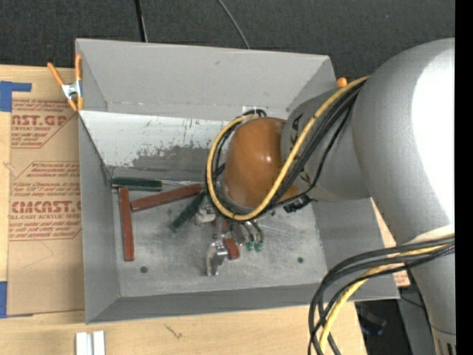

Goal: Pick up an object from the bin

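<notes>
Sticks lie left of the jaws: a red-brown stick (127,231) well apart, a slanted stick (164,199) and a green pen (185,213) nearer. A brown piece (233,249) sits just right of the jaws, with green bits (256,245) beyond it. The bin (185,287) floor toward the near wall is open. The orange cover (251,161) hides the wrist. I cannot tell if the jaws are spread or pressed together.

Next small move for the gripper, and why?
Probably a short straight lift. The gripper is low over the bin floor with a small red-brown piece against it; the long red-brown sticks and dark green stick lie apart, toward the view's left.
</notes>
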Motion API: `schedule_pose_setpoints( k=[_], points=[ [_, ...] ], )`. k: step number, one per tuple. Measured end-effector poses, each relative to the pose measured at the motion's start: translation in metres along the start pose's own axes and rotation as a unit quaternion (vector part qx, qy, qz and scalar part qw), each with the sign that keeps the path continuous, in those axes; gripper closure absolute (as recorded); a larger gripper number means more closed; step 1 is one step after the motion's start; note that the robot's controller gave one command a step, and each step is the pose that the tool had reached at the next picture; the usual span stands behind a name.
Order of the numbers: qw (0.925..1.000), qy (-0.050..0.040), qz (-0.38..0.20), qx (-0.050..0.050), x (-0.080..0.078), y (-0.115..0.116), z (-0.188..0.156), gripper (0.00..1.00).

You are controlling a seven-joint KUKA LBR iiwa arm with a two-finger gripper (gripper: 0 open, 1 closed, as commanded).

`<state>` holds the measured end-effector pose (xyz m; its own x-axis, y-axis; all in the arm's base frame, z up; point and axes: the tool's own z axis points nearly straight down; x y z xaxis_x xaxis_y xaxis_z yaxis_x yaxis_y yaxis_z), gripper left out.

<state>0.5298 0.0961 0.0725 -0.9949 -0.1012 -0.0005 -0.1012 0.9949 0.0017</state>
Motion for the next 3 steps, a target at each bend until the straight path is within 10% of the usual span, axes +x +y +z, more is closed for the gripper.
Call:
schedule_pose_setpoints(
  k=[1,2,3],
  points=[
    [1.0000,-0.0006,0.000,0.000,0.000,0.000,0.000,0.00],
    [0.9952,-0.0039,0.098,-0.001,0.031,-0.071,-0.002,1.00],
    [0.9952,0.0017,0.098,0.000,0.035,-0.071,0.001,0.00]
  ],
)
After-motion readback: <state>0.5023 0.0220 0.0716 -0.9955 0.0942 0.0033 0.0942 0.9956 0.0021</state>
